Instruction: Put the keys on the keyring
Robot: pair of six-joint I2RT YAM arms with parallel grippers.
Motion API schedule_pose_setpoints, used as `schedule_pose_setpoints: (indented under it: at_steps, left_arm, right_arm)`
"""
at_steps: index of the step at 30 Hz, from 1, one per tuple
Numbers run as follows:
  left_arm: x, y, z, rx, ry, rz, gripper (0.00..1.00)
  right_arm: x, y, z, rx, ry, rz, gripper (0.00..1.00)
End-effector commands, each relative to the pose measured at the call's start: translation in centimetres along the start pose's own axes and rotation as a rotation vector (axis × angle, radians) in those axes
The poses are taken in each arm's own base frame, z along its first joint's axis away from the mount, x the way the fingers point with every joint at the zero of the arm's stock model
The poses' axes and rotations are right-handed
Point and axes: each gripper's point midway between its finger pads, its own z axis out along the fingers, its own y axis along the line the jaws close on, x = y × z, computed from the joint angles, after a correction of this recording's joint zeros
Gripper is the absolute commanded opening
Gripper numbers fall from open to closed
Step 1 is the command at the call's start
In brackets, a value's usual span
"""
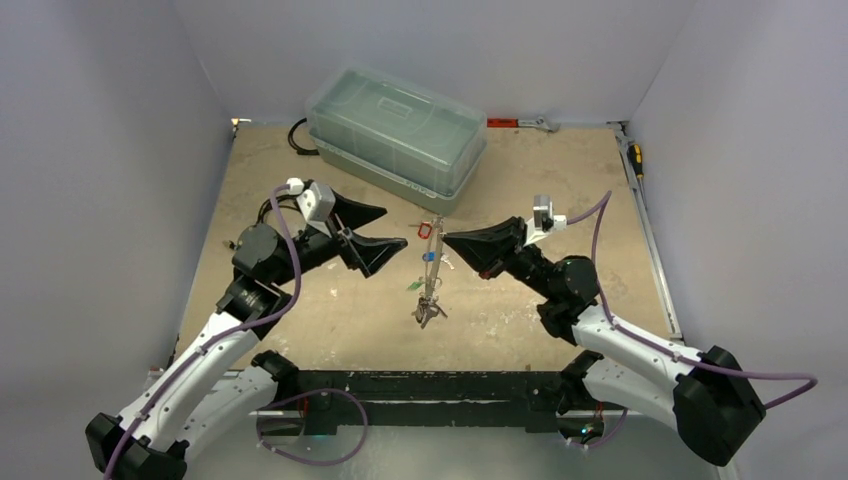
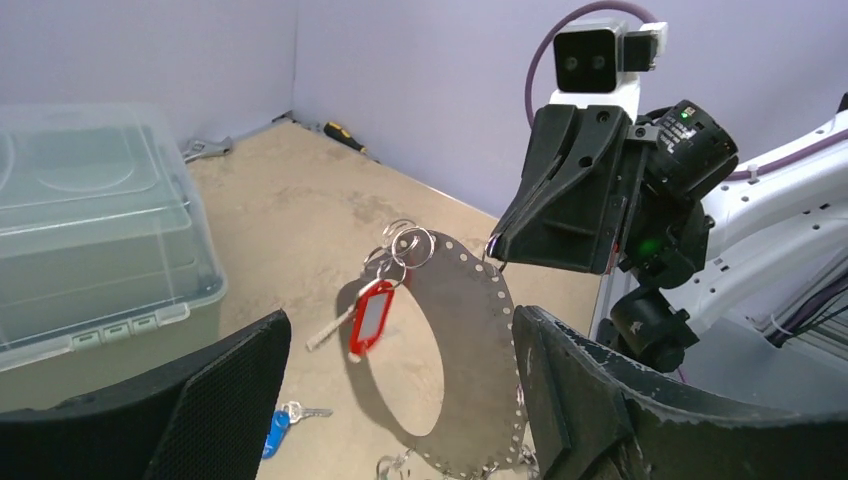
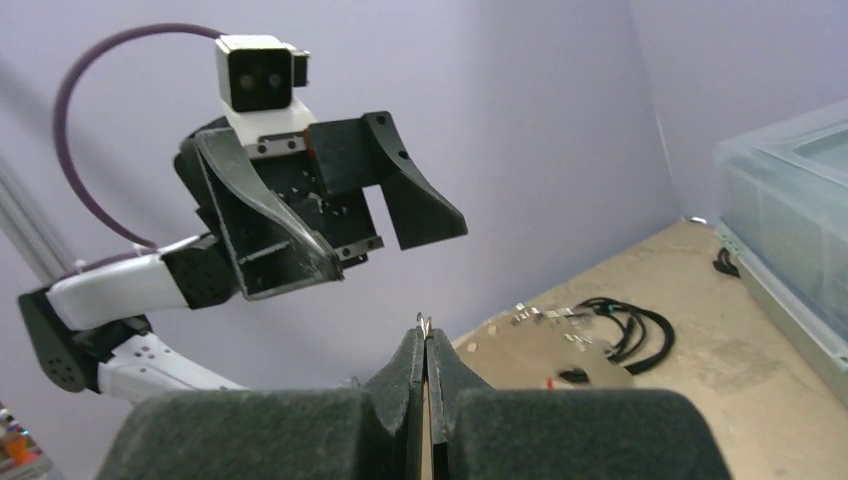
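The keyring (image 2: 478,335), a flat grey disc with a wide hole, hangs upright above the table and shows edge-on in the top view (image 1: 432,272). My right gripper (image 1: 447,238) is shut on its upper rim, and thin metal peeks out between the pads (image 3: 425,335). A red-tagged key (image 2: 371,316) dangles from a small ring at the disc's top. More rings and keys hang at its bottom (image 1: 430,314). A blue-tagged key (image 2: 278,430) lies on the table. My left gripper (image 2: 400,400) is open, with the disc ahead between its fingers (image 2: 600,400) and nothing gripped.
A clear lidded plastic box (image 1: 397,135) stands at the back, with a black cable (image 1: 297,137) to its left. A wrench (image 1: 525,123) lies along the back wall and a screwdriver (image 1: 633,158) along the right edge.
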Motion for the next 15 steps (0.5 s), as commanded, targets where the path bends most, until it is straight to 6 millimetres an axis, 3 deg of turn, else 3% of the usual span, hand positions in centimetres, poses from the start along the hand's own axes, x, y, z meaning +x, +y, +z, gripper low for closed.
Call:
schedule_pose_setpoints:
  at_steps: [1,6,15]
  left_arm:
    - [-2.5,-2.2,-0.3,0.099,-0.051,0.103,0.80]
    - [-2.7,-3.1,-0.2,0.152,-0.033,0.107,0.80]
    - [0.6,-5.1,0.9,0.228,-0.047,-0.004,0.78]
  right_arm:
    - [-2.4,2.9,0.1,-0.117,-0.070,0.004,0.00]
    - [-2.5,2.5,-0.5,-0.087,-0.095,-0.012,0.00]
    - [-3.5,2.5,-0.6,-0.093,-0.166,-0.017,0.00]
